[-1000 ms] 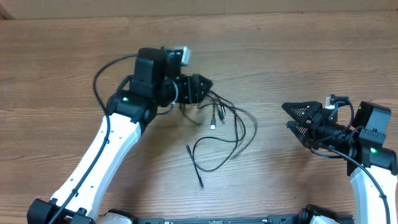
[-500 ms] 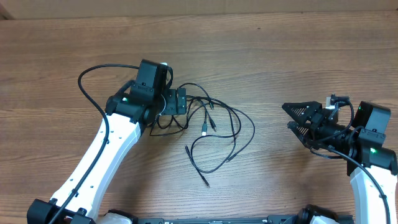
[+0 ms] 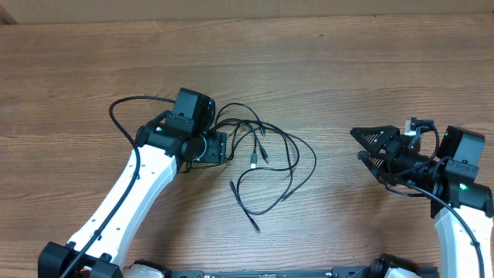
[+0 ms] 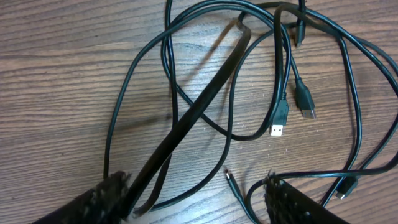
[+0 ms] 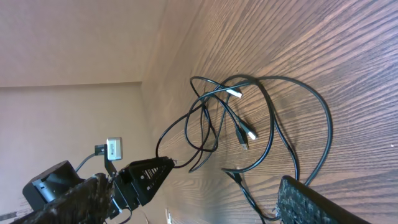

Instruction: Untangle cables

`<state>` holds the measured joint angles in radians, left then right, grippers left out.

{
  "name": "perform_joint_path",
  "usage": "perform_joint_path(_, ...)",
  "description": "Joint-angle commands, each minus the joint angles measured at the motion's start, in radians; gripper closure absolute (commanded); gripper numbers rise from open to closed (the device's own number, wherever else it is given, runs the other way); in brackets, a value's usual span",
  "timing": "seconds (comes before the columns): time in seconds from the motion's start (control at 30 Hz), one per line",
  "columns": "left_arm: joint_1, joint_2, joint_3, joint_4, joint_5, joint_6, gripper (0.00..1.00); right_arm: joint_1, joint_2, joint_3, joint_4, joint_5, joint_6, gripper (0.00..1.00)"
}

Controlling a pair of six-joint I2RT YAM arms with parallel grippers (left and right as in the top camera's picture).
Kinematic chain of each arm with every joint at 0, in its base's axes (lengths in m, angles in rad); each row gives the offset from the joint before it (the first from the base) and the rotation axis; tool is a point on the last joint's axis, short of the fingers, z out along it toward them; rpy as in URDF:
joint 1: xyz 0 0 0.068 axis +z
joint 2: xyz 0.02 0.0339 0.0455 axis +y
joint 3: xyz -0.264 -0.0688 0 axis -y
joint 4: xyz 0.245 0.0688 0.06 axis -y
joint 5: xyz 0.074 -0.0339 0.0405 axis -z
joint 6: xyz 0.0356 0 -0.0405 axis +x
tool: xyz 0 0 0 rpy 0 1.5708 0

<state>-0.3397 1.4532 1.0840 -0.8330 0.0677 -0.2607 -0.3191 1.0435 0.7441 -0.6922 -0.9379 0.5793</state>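
Note:
The cables (image 3: 274,158) are several thin black cords lying in a loose tangle on the wooden table, mid-frame in the overhead view. A silvery USB plug (image 3: 254,162) lies inside the tangle. My left gripper (image 3: 222,147) is open at the tangle's left edge. In the left wrist view its fingers (image 4: 196,186) straddle cable loops (image 4: 280,93), and a flat dark strand (image 4: 199,106) runs along the left finger. The USB plug (image 4: 278,129) lies just ahead. My right gripper (image 3: 360,144) is open and empty, to the right of the cables (image 5: 249,118).
The wooden table (image 3: 386,62) stretches all round the tangle. One loose cable end (image 3: 255,226) trails toward the front edge. The left arm's own thicker black wire (image 3: 127,104) arcs beside its wrist. The left gripper also shows in the right wrist view (image 5: 149,174).
My left gripper has moved down and left from the far side of the tangle and has opened. The cables have shifted with it and spread out. The right arm has not moved.

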Motion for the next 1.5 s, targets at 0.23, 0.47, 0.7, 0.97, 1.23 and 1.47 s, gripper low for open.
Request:
perform_joint_path(0.23,-0.001,0.014,-0.016,0.015,0.000,0.007,0.34,0.004,-0.002,0.003,0.001,0.002,-0.013,0.16)
perform_joint_path(0.47,-0.001,0.139,-0.016,0.086,0.031,0.006,0.96,0.004,-0.002,0.003,-0.002,0.021,-0.012,0.16)
perform_joint_path(0.7,-0.001,0.084,0.076,0.093,0.225,0.003,0.96,0.004,-0.002,0.003,-0.002,0.021,-0.013,0.14)
perform_joint_path(0.97,-0.001,-0.070,0.341,0.132,0.400,0.003,0.96,0.004,-0.002,0.003,-0.011,0.082,-0.012,0.08)
perform_joint_path(1.23,-0.001,-0.193,0.594,0.307,0.424,0.003,0.96,0.004,-0.002,0.003,-0.014,0.085,-0.013,0.07)
perform_joint_path(1.47,-0.001,-0.241,0.623,0.448,0.659,0.218,0.96,0.004,-0.002,0.003,-0.020,0.084,-0.014,0.06)
